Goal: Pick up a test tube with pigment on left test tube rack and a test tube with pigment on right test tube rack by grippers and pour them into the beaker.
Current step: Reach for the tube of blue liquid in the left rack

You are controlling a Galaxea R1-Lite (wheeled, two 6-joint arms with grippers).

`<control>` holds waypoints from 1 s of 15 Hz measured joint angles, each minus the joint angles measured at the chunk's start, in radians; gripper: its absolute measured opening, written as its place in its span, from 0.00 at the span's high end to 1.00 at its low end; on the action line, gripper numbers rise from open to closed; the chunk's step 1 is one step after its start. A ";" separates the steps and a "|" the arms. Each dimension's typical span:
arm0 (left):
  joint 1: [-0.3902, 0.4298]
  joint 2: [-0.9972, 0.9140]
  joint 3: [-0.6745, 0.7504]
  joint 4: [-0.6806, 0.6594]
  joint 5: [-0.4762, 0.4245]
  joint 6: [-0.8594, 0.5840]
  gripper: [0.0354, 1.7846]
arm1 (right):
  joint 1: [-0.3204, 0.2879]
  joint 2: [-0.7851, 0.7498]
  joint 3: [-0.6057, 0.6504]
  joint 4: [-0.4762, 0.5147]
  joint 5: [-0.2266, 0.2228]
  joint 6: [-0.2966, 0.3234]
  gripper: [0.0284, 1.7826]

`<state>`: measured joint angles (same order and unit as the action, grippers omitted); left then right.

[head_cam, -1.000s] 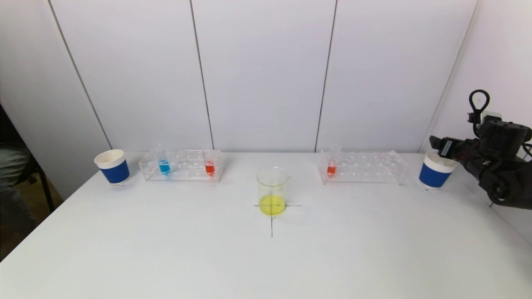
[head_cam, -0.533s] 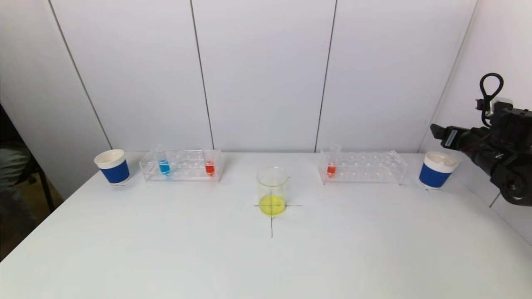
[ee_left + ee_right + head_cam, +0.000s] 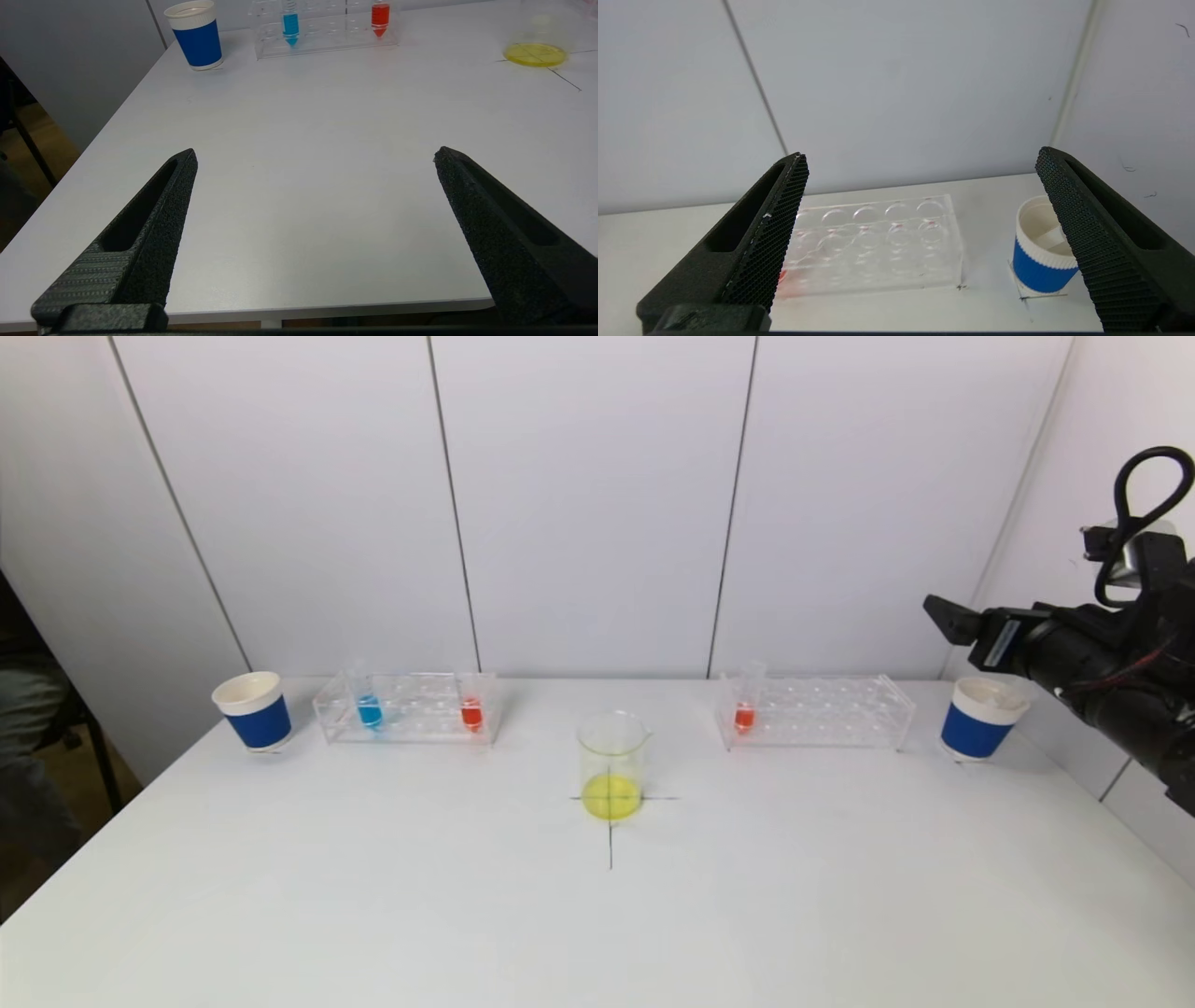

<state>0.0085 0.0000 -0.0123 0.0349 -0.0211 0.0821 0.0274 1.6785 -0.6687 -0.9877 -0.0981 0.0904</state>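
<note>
The left test tube rack (image 3: 420,714) holds a blue tube (image 3: 369,709) and a red tube (image 3: 471,712). The right test tube rack (image 3: 831,709) holds one red tube (image 3: 744,714) at its left end. A glass beaker (image 3: 611,765) with yellow liquid stands on the cross mark between the racks. My right gripper (image 3: 945,618) hangs open and empty in the air above and right of the right rack (image 3: 878,242). My left gripper (image 3: 315,156) is open and empty over the table's near left edge, out of the head view, far from the left rack (image 3: 327,39).
A blue and white paper cup (image 3: 254,711) stands left of the left rack, and another (image 3: 978,719) right of the right rack, below my right arm. White wall panels close the back and right side. The table edge runs just under my left gripper.
My right arm has risen and drawn back, from just above the right paper cup to the near side of it. Its jaws stayed open. Nothing on the table moved.
</note>
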 joint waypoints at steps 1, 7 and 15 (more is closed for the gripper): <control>0.000 0.000 0.000 0.000 0.000 0.000 0.01 | 0.024 -0.047 0.042 0.000 0.000 0.000 0.01; 0.000 0.000 0.000 0.000 0.000 0.000 0.01 | 0.092 -0.278 0.220 0.000 -0.010 -0.008 0.01; 0.000 0.000 0.000 0.000 0.000 0.000 0.01 | 0.098 -0.557 0.457 0.008 -0.010 -0.026 0.01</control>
<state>0.0085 0.0000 -0.0123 0.0351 -0.0215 0.0826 0.1251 1.1219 -0.2117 -0.9798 -0.1081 0.0645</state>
